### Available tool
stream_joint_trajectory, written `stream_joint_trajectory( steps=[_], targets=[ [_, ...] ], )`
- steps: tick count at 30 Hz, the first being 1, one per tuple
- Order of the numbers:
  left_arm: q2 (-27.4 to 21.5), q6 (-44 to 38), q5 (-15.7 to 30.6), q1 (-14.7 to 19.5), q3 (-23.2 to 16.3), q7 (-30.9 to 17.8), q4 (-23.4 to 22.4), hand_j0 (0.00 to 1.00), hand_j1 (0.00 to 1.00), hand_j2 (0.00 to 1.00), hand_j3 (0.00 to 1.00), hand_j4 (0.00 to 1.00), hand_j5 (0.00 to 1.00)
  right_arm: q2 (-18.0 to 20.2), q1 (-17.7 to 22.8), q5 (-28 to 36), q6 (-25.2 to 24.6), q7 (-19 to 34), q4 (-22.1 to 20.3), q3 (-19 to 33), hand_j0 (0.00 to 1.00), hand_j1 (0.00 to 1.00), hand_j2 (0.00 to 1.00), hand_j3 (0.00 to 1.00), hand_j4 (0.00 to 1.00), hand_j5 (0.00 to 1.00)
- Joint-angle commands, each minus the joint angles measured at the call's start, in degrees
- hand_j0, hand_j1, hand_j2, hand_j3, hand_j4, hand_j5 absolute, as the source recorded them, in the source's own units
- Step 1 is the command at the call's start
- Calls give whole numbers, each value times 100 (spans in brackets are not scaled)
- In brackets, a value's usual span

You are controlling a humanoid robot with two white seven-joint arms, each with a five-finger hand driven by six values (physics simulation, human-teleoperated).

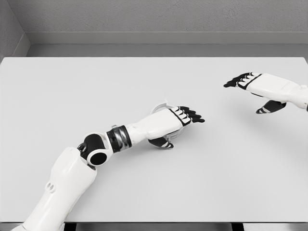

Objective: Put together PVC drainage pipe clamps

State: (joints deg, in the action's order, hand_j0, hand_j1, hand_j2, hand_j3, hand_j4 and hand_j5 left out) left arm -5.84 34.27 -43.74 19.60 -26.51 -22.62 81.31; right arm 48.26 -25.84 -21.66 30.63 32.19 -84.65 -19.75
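A pale grey curved pipe clamp (160, 106) lies on the white table (72, 96), mostly hidden behind my left hand; only part of its arc shows. My left hand (185, 118) hovers over it near the table's middle, palm down, fingers stretched toward the right and thumb hanging below, holding nothing. My right hand (248, 89) floats above the table at the right, fingers extended toward the left, thumb dropped underneath, holding nothing.
The table's front edge (154, 222) runs along the bottom of the view. A grey wall (154, 19) stands behind the far edge, with a corner at the upper left.
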Motion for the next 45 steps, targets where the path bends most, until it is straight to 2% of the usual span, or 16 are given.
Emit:
stream_joint_trajectory(
  steps=[1, 45],
  targets=[
    [3, -8, 50, 9, 6, 3, -45, 100, 100, 100, 100, 100, 100, 26, 0, 30, -13, -3, 1, 7, 100, 100, 100, 100, 100, 100],
    [65, 19, 50, 167, 23, 3, -256, 100, 100, 100, 100, 100, 100, 69, 0, 30, -13, -108, 10, 7, 100, 100, 100, 100, 100, 100]
  ],
)
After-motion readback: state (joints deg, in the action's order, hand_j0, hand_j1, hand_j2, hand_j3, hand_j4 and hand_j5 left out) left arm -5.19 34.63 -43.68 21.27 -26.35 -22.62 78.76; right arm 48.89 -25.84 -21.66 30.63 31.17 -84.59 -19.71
